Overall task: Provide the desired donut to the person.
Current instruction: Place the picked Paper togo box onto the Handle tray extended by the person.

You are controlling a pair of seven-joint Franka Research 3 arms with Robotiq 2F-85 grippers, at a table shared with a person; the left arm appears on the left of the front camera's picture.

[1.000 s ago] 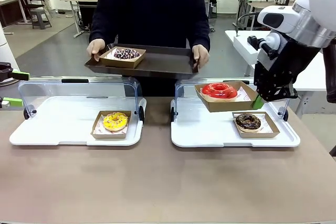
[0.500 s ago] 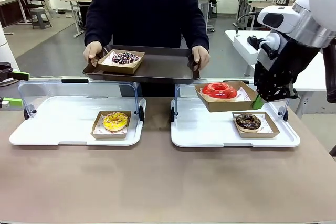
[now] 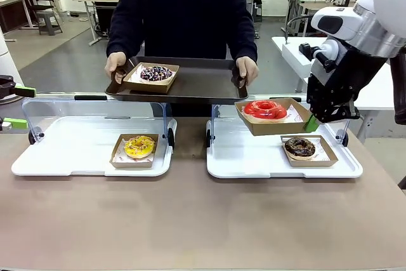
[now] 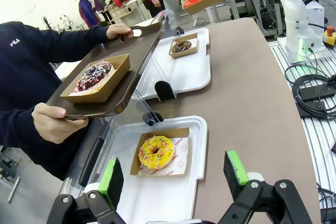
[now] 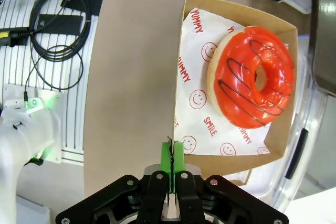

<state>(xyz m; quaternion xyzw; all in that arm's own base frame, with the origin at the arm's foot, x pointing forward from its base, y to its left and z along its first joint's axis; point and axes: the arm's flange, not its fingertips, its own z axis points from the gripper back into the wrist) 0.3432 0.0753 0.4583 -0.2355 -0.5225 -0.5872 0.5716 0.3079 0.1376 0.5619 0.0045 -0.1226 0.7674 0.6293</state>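
A red-glazed donut (image 3: 265, 109) lies in a cardboard box (image 3: 273, 126) that hangs above the right white tray (image 3: 247, 157). My right gripper (image 3: 311, 123) is shut on the box's right rim. In the right wrist view, that gripper (image 5: 171, 161) pinches the box's edge, with the red donut (image 5: 254, 84) beyond it. The person (image 3: 184, 11) stands across the table holding a dark tray (image 3: 203, 84) in both hands. On it lies a boxed sprinkled chocolate donut (image 3: 155, 73). My left gripper (image 3: 18, 107) is open at the far left; in its wrist view a yellow donut (image 4: 156, 151) lies ahead, beyond the gripper's fingers.
The yellow donut (image 3: 139, 146) sits boxed on the left white tray (image 3: 76, 150). A chocolate donut (image 3: 299, 147) sits boxed on the right tray, just below the held box. Both trays have clear lids (image 3: 95, 109) raised at the back. The brown table is bare in front.
The person has shifted the dark tray a little, lowering it and then bringing it slightly right. Neither arm has moved, and the red donut's box hangs where it was.
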